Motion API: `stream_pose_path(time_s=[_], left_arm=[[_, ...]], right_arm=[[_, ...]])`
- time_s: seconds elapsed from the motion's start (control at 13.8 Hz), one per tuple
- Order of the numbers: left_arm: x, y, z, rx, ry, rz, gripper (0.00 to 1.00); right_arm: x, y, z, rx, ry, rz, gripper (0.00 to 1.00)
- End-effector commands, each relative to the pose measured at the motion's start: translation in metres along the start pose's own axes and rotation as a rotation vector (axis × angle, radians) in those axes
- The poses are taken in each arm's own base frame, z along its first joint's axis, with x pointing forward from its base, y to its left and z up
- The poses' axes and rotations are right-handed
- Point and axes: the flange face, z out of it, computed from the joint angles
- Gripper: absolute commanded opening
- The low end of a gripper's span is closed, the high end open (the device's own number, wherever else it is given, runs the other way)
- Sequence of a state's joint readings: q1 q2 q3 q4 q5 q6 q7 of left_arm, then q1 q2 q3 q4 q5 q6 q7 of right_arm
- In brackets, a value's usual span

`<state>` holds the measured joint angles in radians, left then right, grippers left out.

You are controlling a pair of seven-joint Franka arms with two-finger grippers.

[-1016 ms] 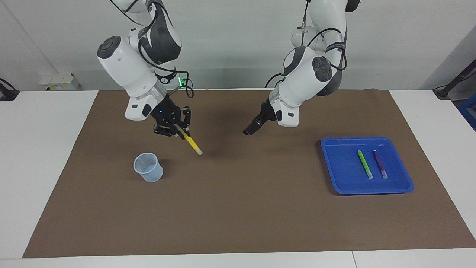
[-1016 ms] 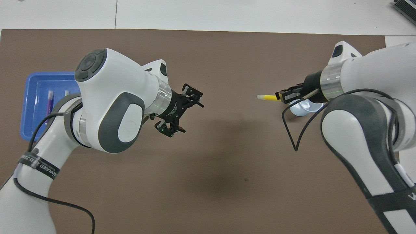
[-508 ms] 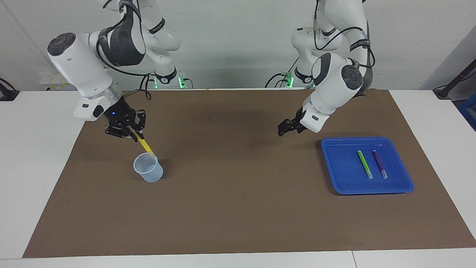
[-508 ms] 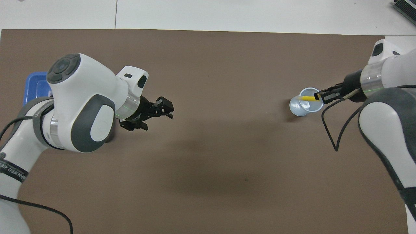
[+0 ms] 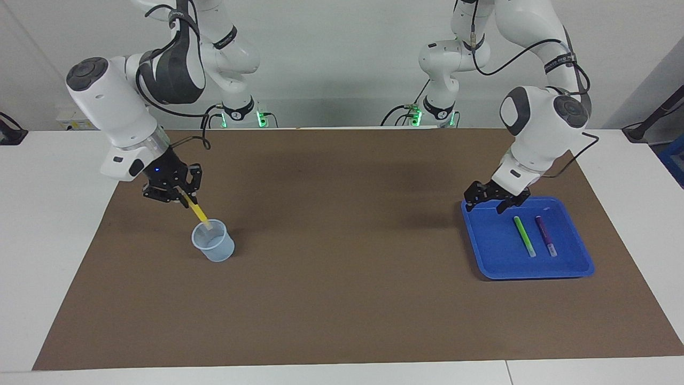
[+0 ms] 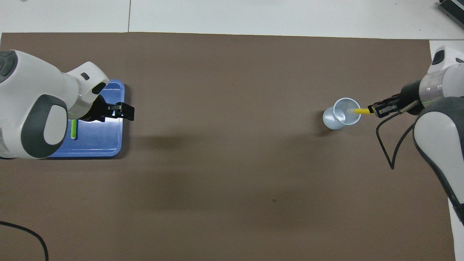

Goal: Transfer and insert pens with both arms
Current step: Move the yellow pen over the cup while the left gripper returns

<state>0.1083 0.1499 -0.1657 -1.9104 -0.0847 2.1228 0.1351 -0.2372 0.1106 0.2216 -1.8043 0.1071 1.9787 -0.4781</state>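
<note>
Cup [image 5: 213,247] toward the right arm's end of the worktop [image 5: 342,299], one pen [image 5: 196,210] tilted into it. Tray [image 5: 497,262] toward the left arm's end, well apart, two pens [image 5: 524,235] lying side by side inside.

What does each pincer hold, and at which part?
The right pincer holds the yellow pen by its upper end, its pale tip in the cup. The left pincer holds nothing.

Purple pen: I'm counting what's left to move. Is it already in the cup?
No, the purple pen lies in the blue tray beside the green pen.
</note>
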Motion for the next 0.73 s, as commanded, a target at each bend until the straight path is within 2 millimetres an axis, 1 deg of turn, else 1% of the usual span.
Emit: stream_pose_path(time_s=[0.0,0.07,0.22,0.29,0.36,0.44,0.51,0.58,0.65], left_arm=[[-0.008,-0.057,0.024,0.037,0.025,0.069,0.94],[-0.008,-0.072,0.028,0.05,0.015,0.07,0.93],[-0.006,-0.099,0.027,0.1,0.001,0.07,0.92],[-0.003,-0.111,0.034,0.107,-0.011,0.064,0.91],[-0.002,-0.124,0.04,0.114,-0.024,0.058,0.91],[0.001,-0.128,0.05,0.108,-0.033,0.054,0.9],[0.002,-0.128,0.059,0.101,-0.044,0.054,0.9],[0.001,-0.126,0.064,0.096,-0.051,0.056,0.88],[0.002,-0.124,0.069,0.097,-0.045,0.06,0.85]], right_arm=[[0.004,0.003,0.024,-0.033,-0.013,-0.032,0.0],[0.006,0.003,0.028,-0.038,-0.012,-0.031,0.0],[0.007,0.004,0.035,-0.041,-0.02,-0.014,0.0],[0.006,0.004,0.039,-0.045,-0.014,0.013,0.15],[0.007,0.004,0.042,-0.049,-0.006,0.03,0.53],[0.007,0.003,0.042,-0.051,0.002,0.033,0.82],[0.009,0.001,0.042,-0.051,0.003,0.029,0.91],[0.013,-0.007,0.043,-0.05,0.003,0.015,0.94],[0.014,-0.008,0.043,-0.05,0.004,0.014,0.99]])
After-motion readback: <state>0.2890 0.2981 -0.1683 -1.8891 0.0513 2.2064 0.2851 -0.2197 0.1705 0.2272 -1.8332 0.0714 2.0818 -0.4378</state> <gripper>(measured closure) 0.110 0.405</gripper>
